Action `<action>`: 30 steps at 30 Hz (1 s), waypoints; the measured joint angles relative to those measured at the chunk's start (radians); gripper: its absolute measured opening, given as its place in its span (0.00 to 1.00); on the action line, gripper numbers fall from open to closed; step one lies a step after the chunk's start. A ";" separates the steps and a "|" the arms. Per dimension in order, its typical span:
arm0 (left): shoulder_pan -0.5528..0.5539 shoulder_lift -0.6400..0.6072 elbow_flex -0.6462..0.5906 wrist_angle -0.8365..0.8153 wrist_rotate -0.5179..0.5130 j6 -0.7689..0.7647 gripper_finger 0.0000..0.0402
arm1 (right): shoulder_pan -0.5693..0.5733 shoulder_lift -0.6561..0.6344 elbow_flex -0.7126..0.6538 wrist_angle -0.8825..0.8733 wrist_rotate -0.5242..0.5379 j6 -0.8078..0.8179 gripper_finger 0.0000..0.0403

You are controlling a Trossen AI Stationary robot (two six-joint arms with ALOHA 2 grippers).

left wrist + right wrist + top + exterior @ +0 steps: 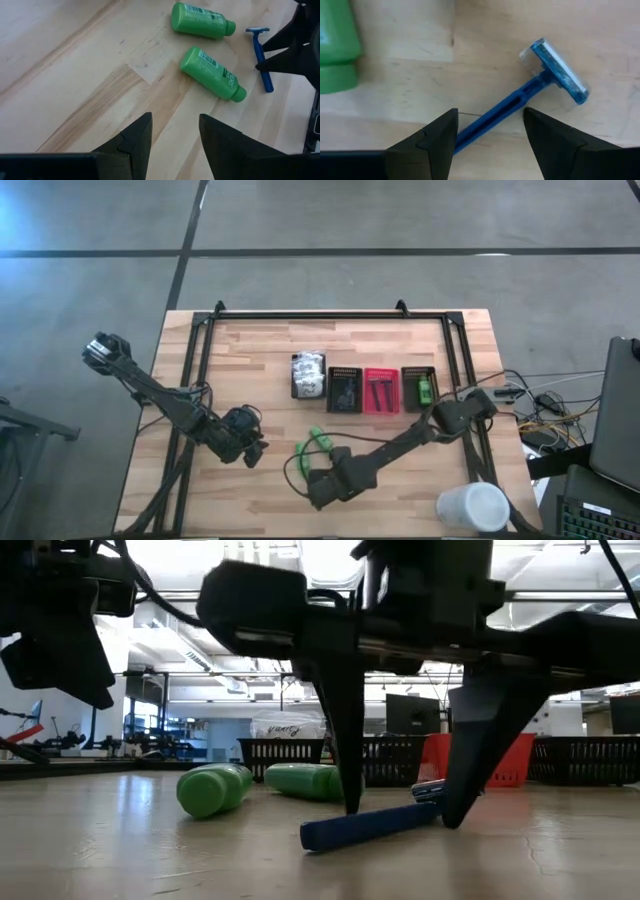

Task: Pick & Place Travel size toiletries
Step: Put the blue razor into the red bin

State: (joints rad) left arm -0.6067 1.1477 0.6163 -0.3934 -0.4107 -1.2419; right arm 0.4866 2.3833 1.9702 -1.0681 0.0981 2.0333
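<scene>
The blue razor (530,95) is seen lying flat on the counter (75,75), just beside two green bottles (212,72). The right gripper (490,132) is lowered over it, fingers parted and straddling the handle, with nothing gripped yet. The razor is judged light, stiff and thin; its handle's middle is best pinched, away from the blade head. The left gripper (175,137) is held nearby, part-open and empty.

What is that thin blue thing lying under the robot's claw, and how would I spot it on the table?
Look at the wooden table, along its front edge, where the right gripper hangs with its fingers apart. Between them lies a blue plastic razor, flat on the wood. Beside it lie two bright green bottles, fat and round, while the razor is a slim stick with a crosswise head.
</scene>
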 joint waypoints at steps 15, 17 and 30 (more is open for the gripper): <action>0.000 0.000 0.000 -0.006 -0.002 0.014 0.42 | -0.007 -0.015 -0.059 -0.054 -0.003 -0.140 0.22; 0.000 0.000 0.000 -0.005 -0.002 0.015 0.42 | -0.008 -0.015 -0.063 -0.053 -0.005 -0.161 0.15; 0.000 0.000 0.000 -0.002 -0.019 0.015 0.42 | -0.013 -0.118 -0.070 -0.301 0.080 -0.246 0.06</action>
State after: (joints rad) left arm -0.6067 1.1477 0.6163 -0.3954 -0.4300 -1.2274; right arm 0.4737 2.2651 1.8999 -1.3694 0.1785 1.7876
